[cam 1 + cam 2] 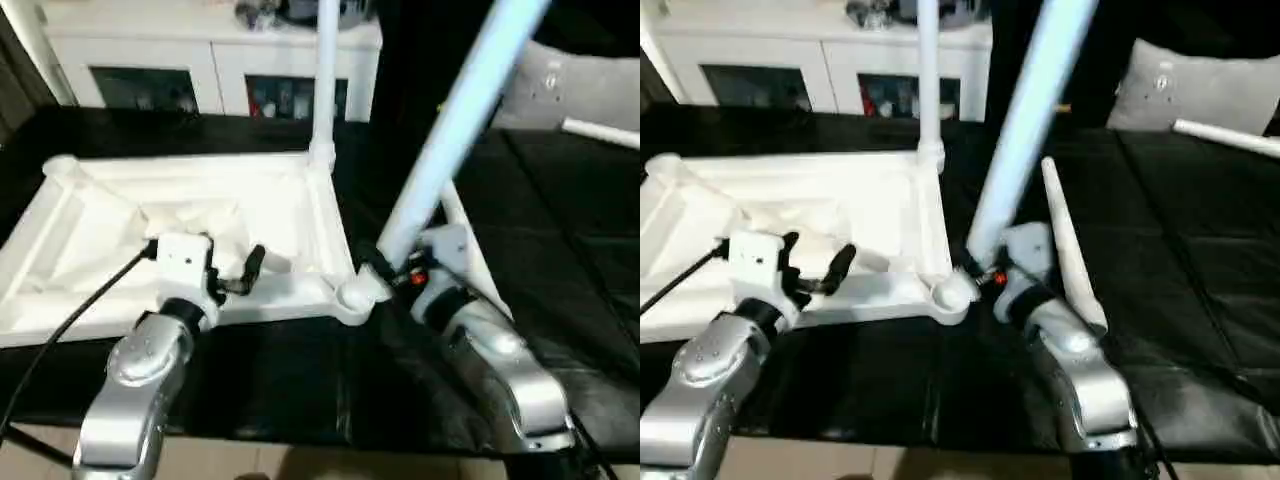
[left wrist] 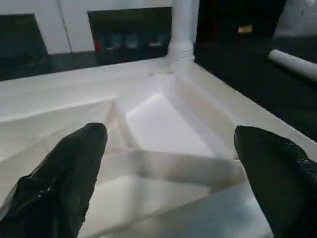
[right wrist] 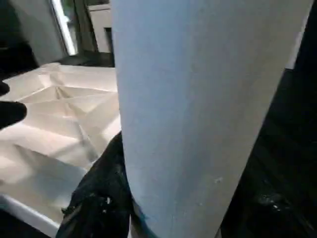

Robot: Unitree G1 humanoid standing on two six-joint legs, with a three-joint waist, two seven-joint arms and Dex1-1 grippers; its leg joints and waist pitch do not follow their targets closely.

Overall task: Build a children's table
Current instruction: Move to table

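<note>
Showing four legs [image 1: 455, 130] – right claw [image 1: 385, 265] gripping one, left claw [image 1: 225, 265] open – one tabletop [image 1: 300, 215].

White tabletop [image 1: 300, 215], white legs [image 1: 455, 130]; black work surface [image 1: 560, 230]; silver forearms [image 1: 140, 385].

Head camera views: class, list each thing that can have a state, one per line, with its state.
tabletop: upside down, ribs up
far leg: upright in its corner socket
held leg: tilted, lower end near the near corner socket
loose leg: lying flat
left hand: open
right hand: shut on held leg
</note>
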